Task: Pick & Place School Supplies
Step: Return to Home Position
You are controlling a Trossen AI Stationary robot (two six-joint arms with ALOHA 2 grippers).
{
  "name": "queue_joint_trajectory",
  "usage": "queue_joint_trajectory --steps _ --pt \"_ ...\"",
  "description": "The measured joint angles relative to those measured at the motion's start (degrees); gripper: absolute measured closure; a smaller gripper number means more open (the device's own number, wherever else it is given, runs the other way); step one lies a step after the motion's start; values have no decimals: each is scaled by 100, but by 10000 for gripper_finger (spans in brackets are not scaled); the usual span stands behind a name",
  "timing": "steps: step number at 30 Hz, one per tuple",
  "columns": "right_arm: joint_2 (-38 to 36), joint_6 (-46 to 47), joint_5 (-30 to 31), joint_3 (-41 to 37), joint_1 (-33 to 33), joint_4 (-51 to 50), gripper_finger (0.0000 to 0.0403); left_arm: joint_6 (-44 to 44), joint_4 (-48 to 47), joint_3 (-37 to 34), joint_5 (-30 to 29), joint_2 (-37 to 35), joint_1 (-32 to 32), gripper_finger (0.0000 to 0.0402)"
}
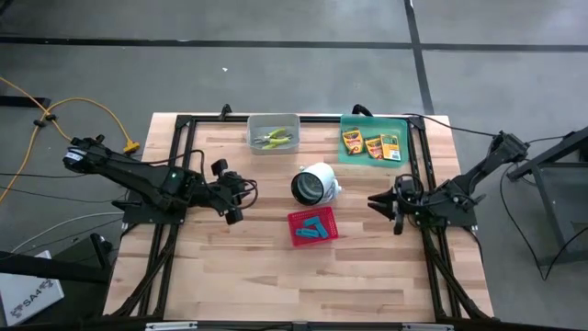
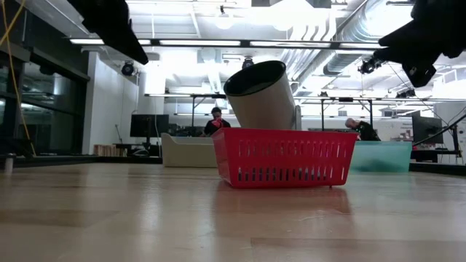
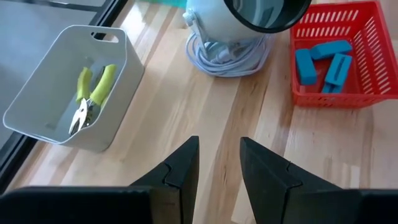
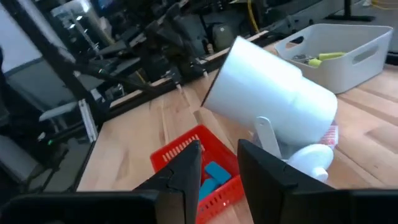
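Left pincer (image 1: 233,195): over the left half of the worktop (image 1: 257,276). In its own wrist view (image 3: 219,142) we see the two dark fingers a narrow gap apart with nothing between them.
Right pincer (image 1: 378,202): over the right half of the worktop, pointing towards the middle. In its own view (image 4: 219,148) we see the same narrow gap and nothing held.
White cylinder (image 1: 317,184): it lies tilted between the two pincers, with its dark opening turned towards the left arm.
Red basket (image 1: 299,237): it sits just in front of the cylinder, near the middle of the worktop.
Blue erasers (image 3: 323,59): small, flat, light-blue blocks. We count at least three, lying loose and crosswise on the floor of the red basket.
Grey bin (image 1: 253,124): it stands at the far edge, left of centre.
Pliers (image 3: 90,99): yellow-green handles and a bare metal nose, lying flat inside the grey bin. We make out one pair plainly from the left wrist.
Green tray (image 1: 395,124): it stands at the far edge, right of the grey bin.
Crayon boxes (image 1: 372,144): three small yellow-and-green packs, side by side in the green tray.
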Motion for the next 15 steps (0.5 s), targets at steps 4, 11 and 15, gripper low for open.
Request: queue_joint_trajectory --steps 4,11,15 --pt "13 -362 861 4 -89 380 306 -59 32 -4 20 2 -17 291" --pt "-153 -433 -424 7 -565 517 306 410 1020 -522 422 8 -84 291" --pt "-241 -404 -1277 7 -942 575 306 673 1630 -903 972 9 137 291"
